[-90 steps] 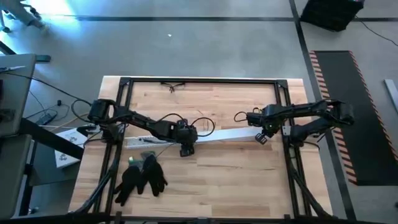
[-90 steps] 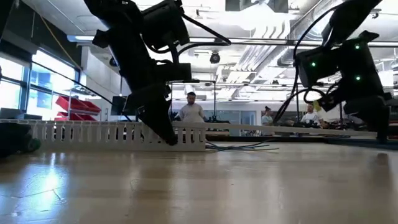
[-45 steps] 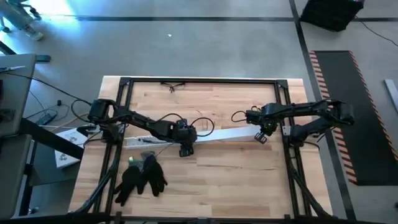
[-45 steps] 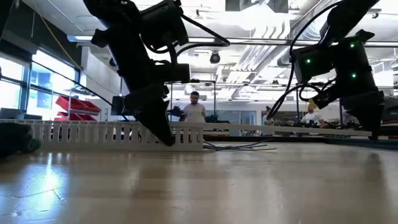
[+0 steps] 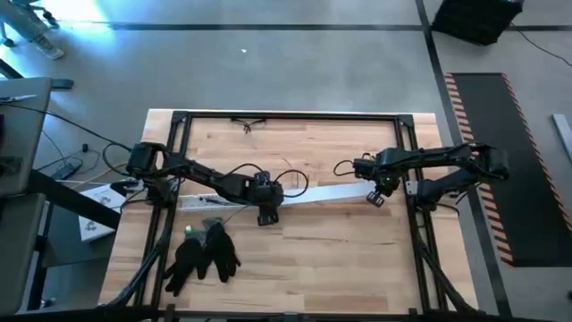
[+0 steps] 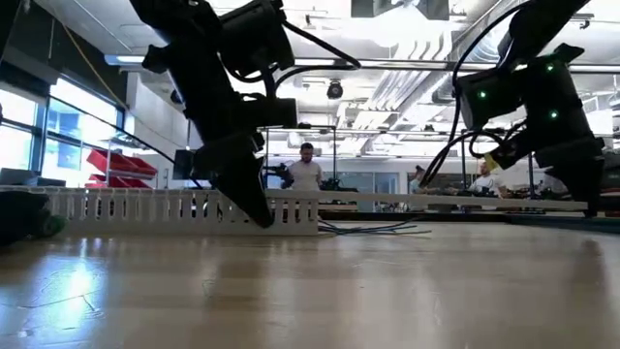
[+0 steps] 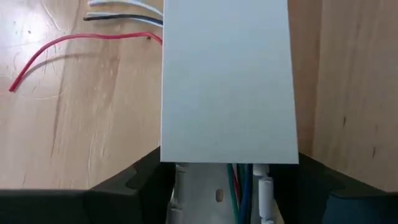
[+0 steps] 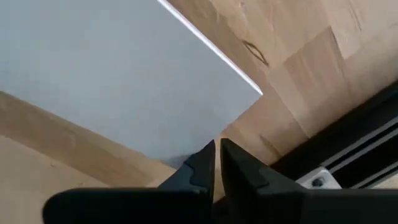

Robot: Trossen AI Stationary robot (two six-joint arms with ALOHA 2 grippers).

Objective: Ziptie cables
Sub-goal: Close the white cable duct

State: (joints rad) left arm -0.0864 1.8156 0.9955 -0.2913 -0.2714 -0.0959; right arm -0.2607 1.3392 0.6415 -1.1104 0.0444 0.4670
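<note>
Here the left gripper [image 5: 266, 215] sits near the middle of the pale wooden worktop [image 5: 313, 250], its dark fingers [image 7: 134, 180] spread wide on either side of the long white slotted plastic channel [image 6: 145, 208], one finger along each wall. In the left wrist view a flat white cover strip [image 7: 227, 81] lies on top of the channel, and at the cover's near end thin green, blue and red cables [image 7: 239, 183] show inside the trough, right between the spread fingers. More of the thin cables [image 6: 373, 230] spill out of the channel's open end onto the bare wood, just beyond the left gripper toward the worktop's right side; a red wire [image 7: 74, 46] and white and black ones curl on the wood beside the cover.

The right gripper [image 5: 375, 199] is low over the far end of the white cover strip [image 5: 331, 192], toward the right edge of the worktop and close to the black metal frame rail [image 8: 348, 143]. Its two dark fingertips [image 8: 205, 165] are pressed nearly together, and from its wrist view I cannot tell whether they pinch the strip's edge.

A pair of black work gloves [image 5: 204, 255] lies toward the near left corner of the worktop, well apart from both grippers. In the low view a person [image 6: 306, 173] stands in the room beyond the table.
</note>
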